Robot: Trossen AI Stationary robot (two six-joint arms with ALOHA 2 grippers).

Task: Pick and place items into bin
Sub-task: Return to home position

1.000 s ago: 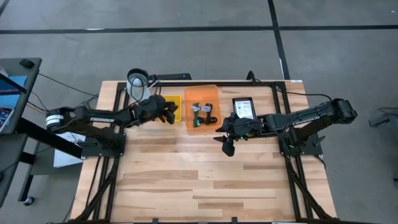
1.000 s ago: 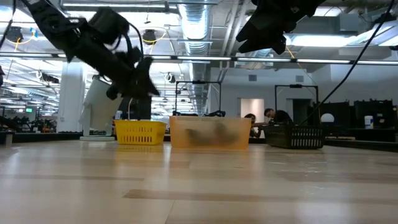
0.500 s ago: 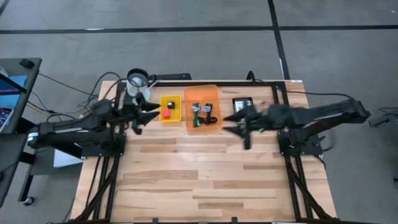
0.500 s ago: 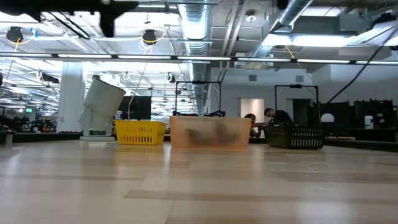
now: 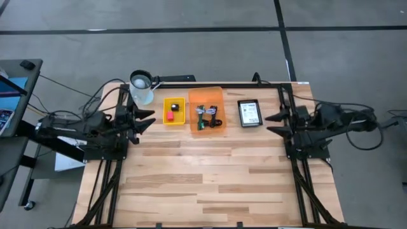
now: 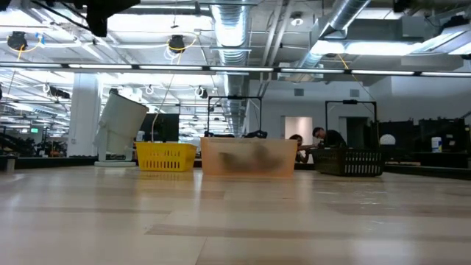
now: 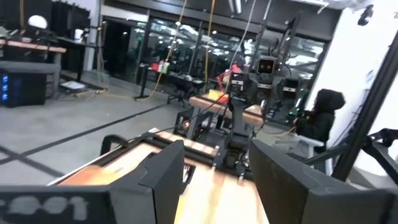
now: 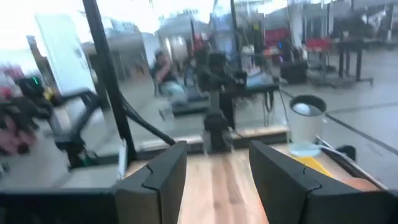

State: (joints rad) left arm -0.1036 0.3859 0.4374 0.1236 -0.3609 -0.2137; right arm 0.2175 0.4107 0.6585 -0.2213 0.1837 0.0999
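Left claw (image 5: 145,118) is held over the worktop's (image 5: 210,184) left edge and right claw (image 5: 275,119) over its right edge. Both are spread open, nothing gripped. Pink adapter (image 5: 170,117) and black adapter (image 5: 174,106) are seen in the yellow bin (image 5: 184,109), cables (image 5: 206,116) in the orange bin (image 5: 206,91), card (image 5: 249,112) just beside it.

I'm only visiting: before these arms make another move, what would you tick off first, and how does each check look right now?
1. Left gripper sits at the table's left edge, away from the bins: ok.
2. Right gripper sits at the right edge, away from the bins: ok.
3. Both grippers open, nothing held: ok.
4. Pink piece and black block lie inside the yellow bin: ok.
5. Cables lie inside the orange bin: ok.
6. White card lies in the black basket: ok.
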